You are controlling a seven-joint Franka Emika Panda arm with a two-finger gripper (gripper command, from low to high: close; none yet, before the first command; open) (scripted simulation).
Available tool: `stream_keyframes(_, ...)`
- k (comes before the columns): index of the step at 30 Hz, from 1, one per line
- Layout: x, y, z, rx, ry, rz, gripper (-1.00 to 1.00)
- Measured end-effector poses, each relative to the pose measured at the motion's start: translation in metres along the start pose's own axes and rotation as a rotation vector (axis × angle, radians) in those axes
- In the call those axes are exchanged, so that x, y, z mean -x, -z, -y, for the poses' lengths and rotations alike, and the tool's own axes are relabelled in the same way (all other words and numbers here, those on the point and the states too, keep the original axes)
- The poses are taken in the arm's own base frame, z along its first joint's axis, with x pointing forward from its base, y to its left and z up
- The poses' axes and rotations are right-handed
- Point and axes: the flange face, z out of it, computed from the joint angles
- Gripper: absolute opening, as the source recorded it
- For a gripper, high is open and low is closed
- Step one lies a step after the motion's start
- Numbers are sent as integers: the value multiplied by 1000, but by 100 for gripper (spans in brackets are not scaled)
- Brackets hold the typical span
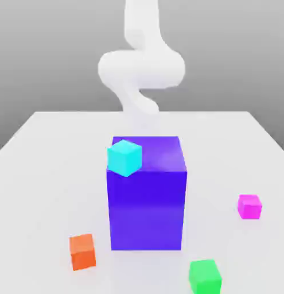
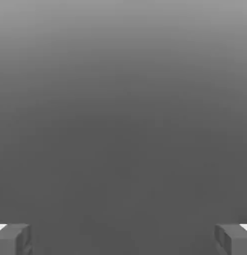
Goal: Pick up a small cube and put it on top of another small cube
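And here's the scene: a big blue block (image 1: 147, 201) stands mid-table, with the white arm (image 1: 142, 69) behind it on the far side of the table (image 1: 46, 172). Over to the exterior view's right sits the pink cube (image 1: 249, 207), the one that matters, resting on the table well apart from the block. A cyan cube (image 1: 124, 158) shows at the block's upper left (whether it touches the block, I cannot tell), one corner towards us. Down at the near left, there's the orange cube (image 1: 82, 252), turned slightly, and at the near right, close to the edge of the exterior view, the green cube (image 1: 205, 278). Both are nearer than the pink one! Now to the hand view: the gripper (image 2: 123, 240) is released, its two fingers (image 2: 13, 240) spread wide, nothing between them, dull grey beyond.
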Motion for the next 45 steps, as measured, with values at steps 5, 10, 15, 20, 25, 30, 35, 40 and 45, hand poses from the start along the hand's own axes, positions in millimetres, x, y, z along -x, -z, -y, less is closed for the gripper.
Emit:
stream_keyframes(5, 52, -86, 20, -10, 192, 173, 0)
stream_keyframes(10, 123, -157, 33, -14, 389, 327, 0)
stream_keyframes(15, 208, -212, 34, -12, 596, 465, 0)
stream_keyframes(20, 298, -251, 19, -3, 813, 587, 0)
stream_keyframes(25, 383, -275, -12, 13, 1039, 692, 0)
stream_keyframes(30, 463, -284, -56, 27, 1293, 779, 0)
stream_keyframes(35, 494, -311, -88, 45, 1377, 800, 0)
stream_keyframes(40, 512, -336, -108, 45, 1376, 805, -100)
stream_keyframes(45, 514, -339, -110, 47, 1376, 806, -100)
